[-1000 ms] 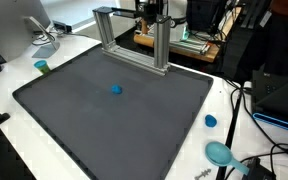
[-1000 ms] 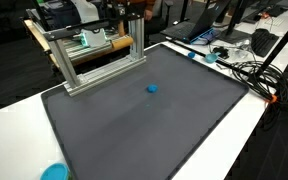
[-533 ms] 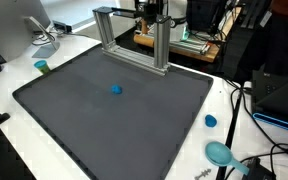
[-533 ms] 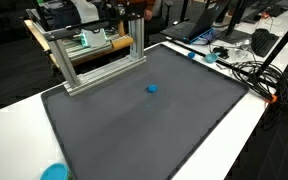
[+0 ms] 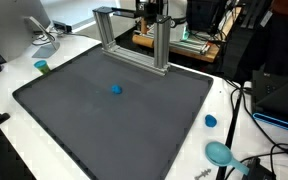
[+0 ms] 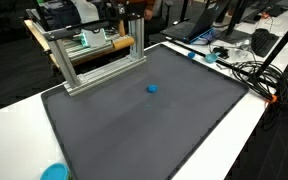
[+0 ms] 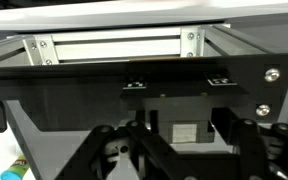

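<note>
My gripper [image 5: 150, 12] [image 6: 134, 10] hangs at the top of an aluminium frame [image 5: 165, 50] [image 6: 104, 72], beside its upright post at the back of a dark mat [image 5: 114, 130] [image 6: 154, 130]. In the wrist view the gripper [image 7: 181, 125] faces a black plate [image 7: 84, 90] that carries two small markers. A dark block with a pale square [image 7: 186, 132] sits between the fingers. They flank it closely, and the picture is too dark to show contact. A small blue object [image 5: 116, 89] [image 6: 152, 88] lies alone on the mat, well away from the gripper.
On the white table beside the mat lie a blue lid [image 5: 211, 121], a teal round piece [image 5: 220, 152] and a small green cup [image 5: 42, 67]. Cables [image 5: 254, 100] [image 6: 249, 70] run along one side. A monitor [image 5: 9, 30] stands at a corner.
</note>
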